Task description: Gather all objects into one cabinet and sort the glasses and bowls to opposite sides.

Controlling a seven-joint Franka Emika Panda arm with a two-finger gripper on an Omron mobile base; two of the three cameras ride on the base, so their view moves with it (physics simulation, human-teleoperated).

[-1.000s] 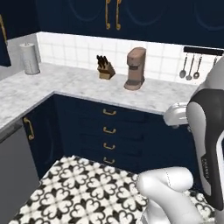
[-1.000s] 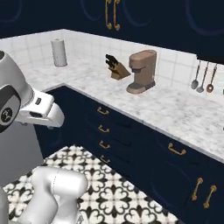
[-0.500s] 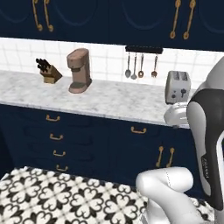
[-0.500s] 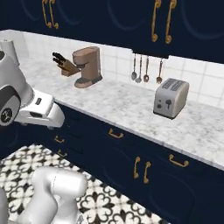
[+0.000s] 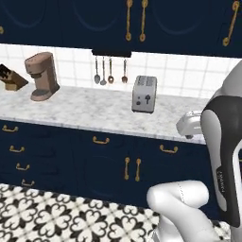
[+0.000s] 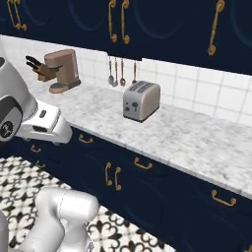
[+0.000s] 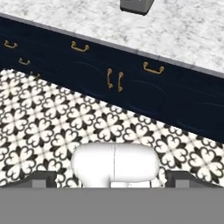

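The two-finger tool (image 7: 111, 177) is spread wide and empty, pointing down at the patterned floor tiles (image 7: 52, 118). No cups or bowl are in sight, so their location cannot be told. Ahead of the tool, the silver toaster (image 5: 144, 94) stands on the marble counter (image 5: 94, 111); a careless swing toward the dark navy wall cabinets (image 5: 189, 23) could clip it.

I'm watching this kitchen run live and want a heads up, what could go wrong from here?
1. The silver two-slot toaster sits mid-way on the white marble counter; an arm swing toward the navy wall cabinets could clip it.
2. The open gripper holds nothing, and no cups or bowl are in sight, so gathering has yet to start here.
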